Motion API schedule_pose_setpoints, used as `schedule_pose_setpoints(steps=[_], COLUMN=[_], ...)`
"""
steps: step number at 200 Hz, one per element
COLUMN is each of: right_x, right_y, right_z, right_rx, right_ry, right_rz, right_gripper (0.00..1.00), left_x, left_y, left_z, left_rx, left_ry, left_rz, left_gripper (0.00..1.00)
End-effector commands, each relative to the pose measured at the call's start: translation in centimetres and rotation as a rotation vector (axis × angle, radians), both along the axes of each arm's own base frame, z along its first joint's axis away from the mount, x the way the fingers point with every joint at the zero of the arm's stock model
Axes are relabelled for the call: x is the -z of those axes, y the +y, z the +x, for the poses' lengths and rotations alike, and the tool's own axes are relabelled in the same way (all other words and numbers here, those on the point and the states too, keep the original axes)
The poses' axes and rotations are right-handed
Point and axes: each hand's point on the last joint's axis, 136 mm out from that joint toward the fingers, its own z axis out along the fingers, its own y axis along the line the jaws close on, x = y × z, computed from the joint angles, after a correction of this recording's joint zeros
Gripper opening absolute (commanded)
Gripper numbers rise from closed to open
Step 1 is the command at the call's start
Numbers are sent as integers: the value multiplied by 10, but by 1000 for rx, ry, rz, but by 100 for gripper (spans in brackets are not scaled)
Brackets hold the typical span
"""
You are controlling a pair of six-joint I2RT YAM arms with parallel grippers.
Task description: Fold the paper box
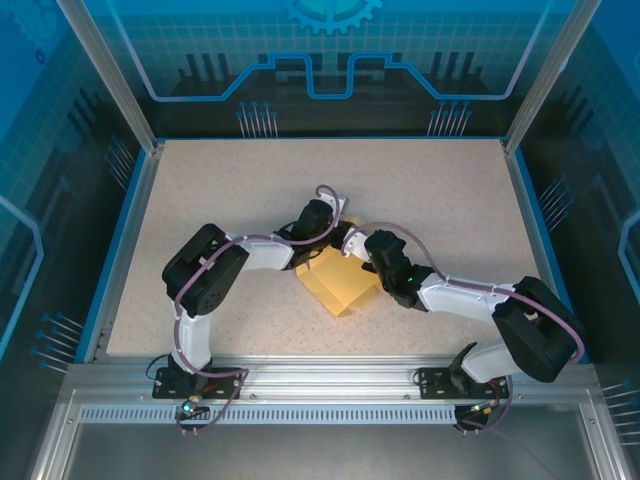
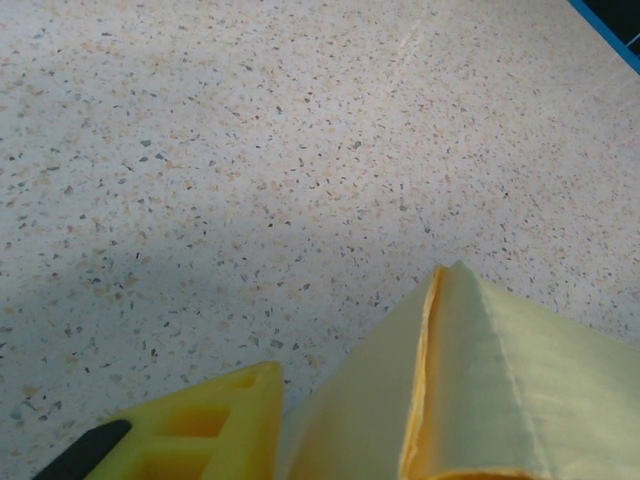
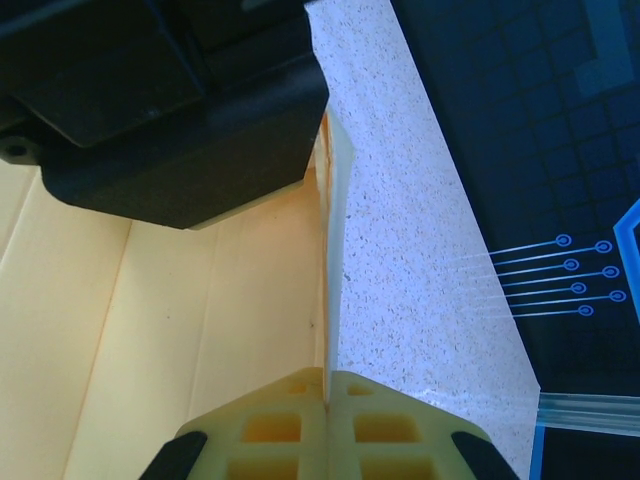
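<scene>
Paper box (image 1: 340, 285) at centre of table (image 1: 200, 200). Right gripper (image 3: 326, 400) pinches its 1 o'clock edge. Left gripper (image 1: 333, 217), at 12 o'clock: grip indiscernible.

Bright, even light; soft shadow across the table (image 2: 120, 300); images sharp

From above, the far end of the pale yellow thin-card paper box (image 1: 340, 285) is covered, and the left gripper (image 1: 332, 228) hides its fingertips under its black wrist (image 1: 315, 218). The left wrist view cuts off the box and one yellow plastic finger (image 2: 190, 430) at its bottom edge; the jaw gap cannot be judged. A black housing (image 3: 170, 100) hides the box's top from the right wrist.
</scene>
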Motion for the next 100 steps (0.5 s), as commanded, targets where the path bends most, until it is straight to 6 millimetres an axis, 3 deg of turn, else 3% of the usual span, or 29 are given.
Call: schedule_pose_setpoints(steps=[1,53,100], right_x=[17,15,15], right_y=[1,-3,-1], right_z=[-12,-12,-10], right_rx=[-36,-25,-26], right_ry=[67,68,70], right_rz=[-3,15,14], right_gripper=[0,0,0], left_x=[-25,-32,-23], left_y=[18,10,11], left_z=[21,-8,-25], left_rx=[-50,119,177], left_ry=[-92,-119,-119], left_rz=[-82,-114,-114], left_gripper=[35,53,59])
